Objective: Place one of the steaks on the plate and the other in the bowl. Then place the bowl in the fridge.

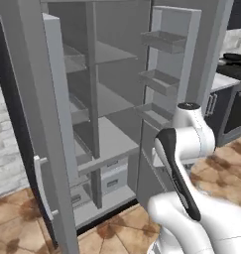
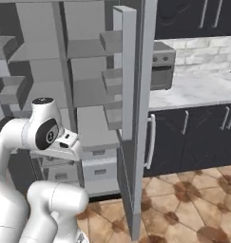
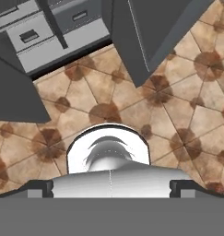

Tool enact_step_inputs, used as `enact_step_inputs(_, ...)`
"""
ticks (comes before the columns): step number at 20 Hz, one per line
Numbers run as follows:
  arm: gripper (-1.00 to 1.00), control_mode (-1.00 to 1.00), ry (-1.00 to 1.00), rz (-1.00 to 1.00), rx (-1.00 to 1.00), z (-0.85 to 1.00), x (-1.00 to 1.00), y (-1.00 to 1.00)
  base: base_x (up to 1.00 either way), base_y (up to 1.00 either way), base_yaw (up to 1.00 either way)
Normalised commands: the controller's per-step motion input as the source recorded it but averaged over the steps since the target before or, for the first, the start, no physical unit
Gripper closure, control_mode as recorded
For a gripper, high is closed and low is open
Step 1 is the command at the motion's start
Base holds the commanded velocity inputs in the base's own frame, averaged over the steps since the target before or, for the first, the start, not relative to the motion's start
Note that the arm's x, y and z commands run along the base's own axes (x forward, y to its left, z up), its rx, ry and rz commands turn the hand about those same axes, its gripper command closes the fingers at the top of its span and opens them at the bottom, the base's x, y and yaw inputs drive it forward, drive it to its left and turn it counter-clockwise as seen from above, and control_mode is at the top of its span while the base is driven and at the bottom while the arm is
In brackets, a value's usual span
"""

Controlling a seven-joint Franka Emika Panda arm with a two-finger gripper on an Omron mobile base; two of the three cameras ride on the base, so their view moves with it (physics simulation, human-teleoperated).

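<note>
Hand view: what is in front of you?

My gripper (image 3: 111, 186) points down at the tiled floor (image 3: 109, 108), jaws wide apart and clamped on nothing. The fridge (image 3: 62, 23) is just ahead of my fingertips, with its drawers (image 3: 30, 34) lowest and one open door to each side of me.

How does the fridge sit?

It is upright, its long axis vertical and its open front facing me. The left base view shows flat shelves (image 1: 112, 139) well above the gripper. Both doors are swung out towards me.

How will it handle?

I judge it rigid and heavy. The carcass will not budge, and only the doors turn on their hinges. If a door needs moving, I would close around a bar handle (image 2: 150, 142) at mid-length, across the bar, and push along the door's arc. The handle is smooth metal, so I expect some slip.

And the bowl?

I judge that it goes on a broad middle shelf, up and ahead of my hand. The narrow door racks (image 1: 159, 82) look too cramped for it.
</note>
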Motion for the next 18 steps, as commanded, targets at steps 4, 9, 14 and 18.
enact_step_inputs(4, -1.0, 1.0, 0.0, 0.0, 0.0, 0.0, 0.0, 0.0, -0.51, -0.11, -0.61)
enact_step_inputs(9, -1.0, 1.0, 0.0, 0.0, 0.0, 0.0, 0.0, 0.0, -0.4, -0.16, -0.75)
enact_step_inputs(14, -1.0, 1.0, 0.0, 0.0, 0.0, 0.0, 0.0, 0.0, -0.2, -0.22, -0.81)
enact_step_inputs(18, -1.0, 1.0, 0.0, 0.0, 0.0, 0.0, 0.0, 0.0, 0.0, -0.12, -0.97)
